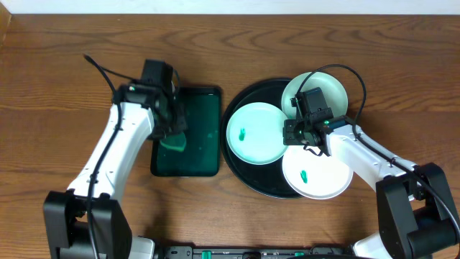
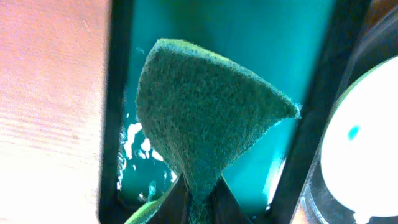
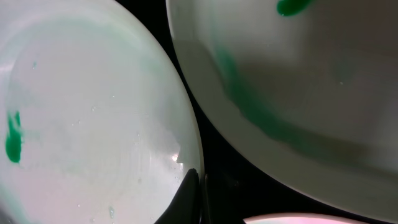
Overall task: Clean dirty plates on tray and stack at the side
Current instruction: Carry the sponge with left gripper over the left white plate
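Three pale plates lie on the round black tray (image 1: 246, 176). The left plate (image 1: 256, 133) (image 3: 93, 112) has a small green smear. So does the front right plate (image 1: 316, 173). The back right plate (image 1: 316, 90) (image 3: 298, 93) is streaked with green. My right gripper (image 1: 291, 132) (image 3: 200, 186) is shut on the left plate's right rim, one finger over the plate and one over the black tray (image 3: 249, 193). My left gripper (image 1: 172, 133) (image 2: 200, 205) is shut on a green sponge (image 1: 174, 142) (image 2: 211, 118), held over the dark green tray.
The dark green rectangular tray (image 1: 201, 115) (image 2: 249, 37) holds shiny liquid and sits just left of the black tray. Brown wooden tabletop (image 1: 57, 86) surrounds both trays. A black cable (image 1: 352, 79) loops over the back right plate.
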`<state>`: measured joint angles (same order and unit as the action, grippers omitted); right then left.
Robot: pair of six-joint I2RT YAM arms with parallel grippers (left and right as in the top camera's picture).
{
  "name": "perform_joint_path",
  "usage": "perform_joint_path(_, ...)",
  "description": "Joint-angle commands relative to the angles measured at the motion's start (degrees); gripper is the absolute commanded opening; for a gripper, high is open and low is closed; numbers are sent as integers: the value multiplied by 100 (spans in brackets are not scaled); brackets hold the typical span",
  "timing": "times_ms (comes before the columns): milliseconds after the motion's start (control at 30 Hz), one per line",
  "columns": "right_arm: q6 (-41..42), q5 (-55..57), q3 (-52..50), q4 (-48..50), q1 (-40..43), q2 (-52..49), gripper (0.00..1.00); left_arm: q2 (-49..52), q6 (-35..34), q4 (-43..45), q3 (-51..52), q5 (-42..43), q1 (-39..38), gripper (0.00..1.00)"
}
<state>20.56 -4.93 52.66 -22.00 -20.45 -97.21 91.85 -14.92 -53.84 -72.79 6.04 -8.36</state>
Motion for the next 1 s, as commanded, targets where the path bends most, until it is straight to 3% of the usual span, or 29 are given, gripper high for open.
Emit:
perform_joint_path(0, -20, 103, -7, 2, 48, 122, 1, -44, 66, -212, -901, -214, -26, 7)
perform_joint_path(200, -20, 105, -7, -7, 48, 122, 1, 7, -249, -59, -988, 374, -334, 7)
perform_joint_path(667, -20, 105, -7, -13, 48, 122, 1, 957, -1506, 953, -848, 382, -2050, 7)
perform_joint_path(967, -20, 105, -9, -11, 48, 120, 1, 1609, -1668, 1283, -848, 376, -2332, 7)
